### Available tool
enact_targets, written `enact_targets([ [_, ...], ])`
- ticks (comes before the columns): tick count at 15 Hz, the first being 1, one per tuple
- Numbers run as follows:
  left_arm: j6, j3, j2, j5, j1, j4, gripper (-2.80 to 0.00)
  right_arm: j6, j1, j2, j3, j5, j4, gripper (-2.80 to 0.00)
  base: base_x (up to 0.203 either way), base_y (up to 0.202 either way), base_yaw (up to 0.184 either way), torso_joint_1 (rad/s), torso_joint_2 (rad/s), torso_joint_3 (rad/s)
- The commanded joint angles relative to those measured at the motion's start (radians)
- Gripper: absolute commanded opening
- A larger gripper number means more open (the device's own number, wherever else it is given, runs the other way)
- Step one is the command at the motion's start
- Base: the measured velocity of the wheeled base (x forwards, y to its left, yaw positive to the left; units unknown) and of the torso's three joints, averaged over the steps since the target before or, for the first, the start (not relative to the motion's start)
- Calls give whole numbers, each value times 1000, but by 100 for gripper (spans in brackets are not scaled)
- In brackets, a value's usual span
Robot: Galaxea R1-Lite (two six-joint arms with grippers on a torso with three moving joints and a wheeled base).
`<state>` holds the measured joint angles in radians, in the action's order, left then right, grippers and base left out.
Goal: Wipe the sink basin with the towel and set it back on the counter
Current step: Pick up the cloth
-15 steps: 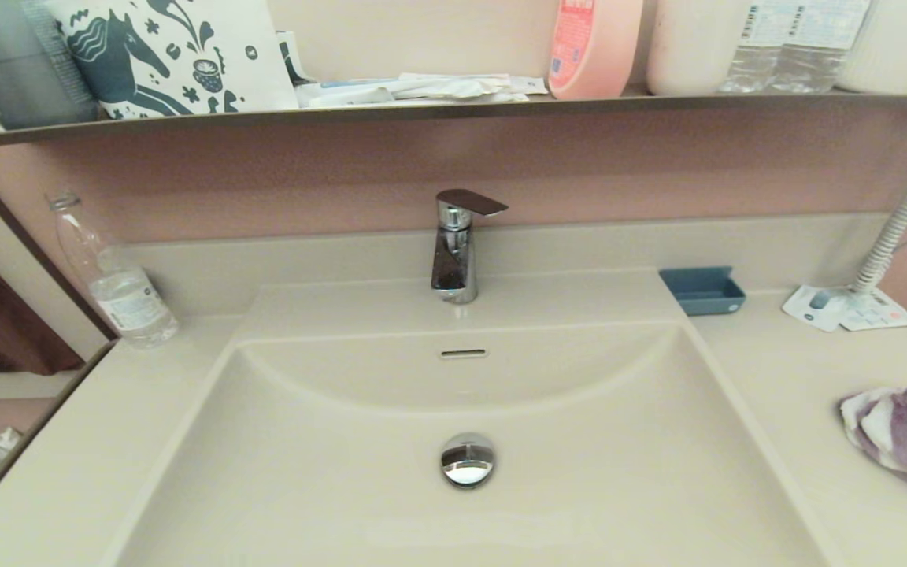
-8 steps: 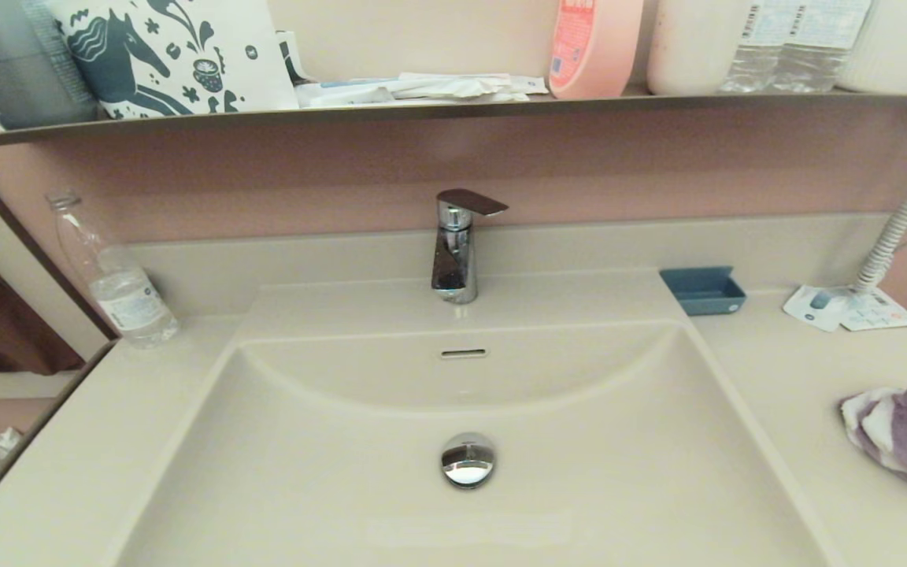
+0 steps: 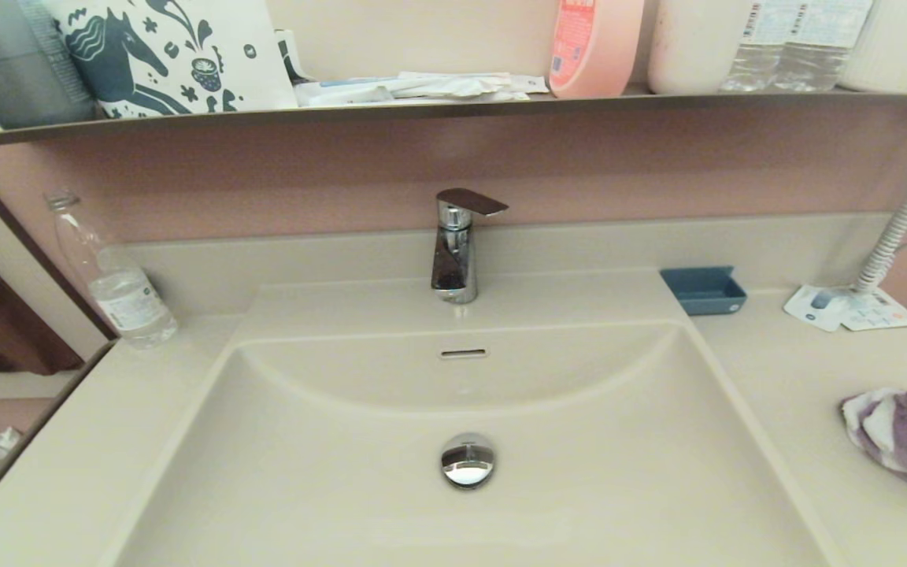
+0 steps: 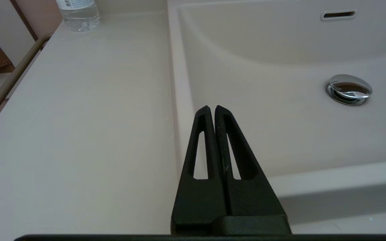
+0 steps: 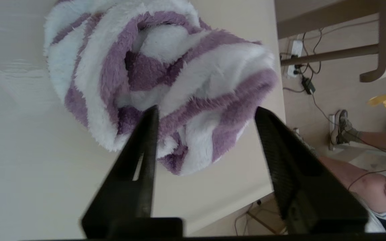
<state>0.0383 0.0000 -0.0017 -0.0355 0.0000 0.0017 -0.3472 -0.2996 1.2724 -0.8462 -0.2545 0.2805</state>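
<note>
The cream sink basin (image 3: 390, 488) fills the middle of the head view, with its chrome drain plug (image 3: 468, 461) and overflow slot (image 3: 463, 353). The purple-and-white striped towel (image 3: 906, 437) lies crumpled on the counter (image 3: 800, 394) at the far right. Neither arm shows in the head view. In the right wrist view my right gripper (image 5: 206, 112) is open above the towel (image 5: 166, 77), its fingers apart over the near edge of the cloth. In the left wrist view my left gripper (image 4: 212, 107) is shut and empty over the basin's left rim (image 4: 179, 100).
A chrome tap (image 3: 455, 248) stands behind the basin. A clear water bottle (image 3: 119, 287) is at the back left; a small blue tray (image 3: 703, 290) and a paper leaflet (image 3: 847, 309) at the back right. The upper shelf (image 3: 422, 110) carries bottles and a bag.
</note>
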Motion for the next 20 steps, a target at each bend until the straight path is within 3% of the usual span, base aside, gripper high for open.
enact_targets([
  [1, 0, 0, 2, 0, 0, 0, -280, -7, -5, 74, -18, -1, 14, 0, 0, 0, 0, 0, 0, 0],
  [8, 0, 0, 2, -1, 0, 0, -280, -27, -24, 223, -29, 17, 15, 0, 0, 0, 0, 0, 0, 0],
  [17, 0, 0, 2, -1, 0, 0, -280, -22, 12, 420, -26, 18, -138, 0, 0, 0, 0, 0, 0, 0],
  [18, 0, 0, 2, -1, 0, 0, -280, -21, 16, 423, -25, 20, -133, -280, 0, 0, 0, 0, 0, 0],
  [20, 0, 0, 2, 0, 0, 0, -280, -17, 17, 423, -20, 22, -133, -280, 0, 0, 0, 0, 0, 0],
])
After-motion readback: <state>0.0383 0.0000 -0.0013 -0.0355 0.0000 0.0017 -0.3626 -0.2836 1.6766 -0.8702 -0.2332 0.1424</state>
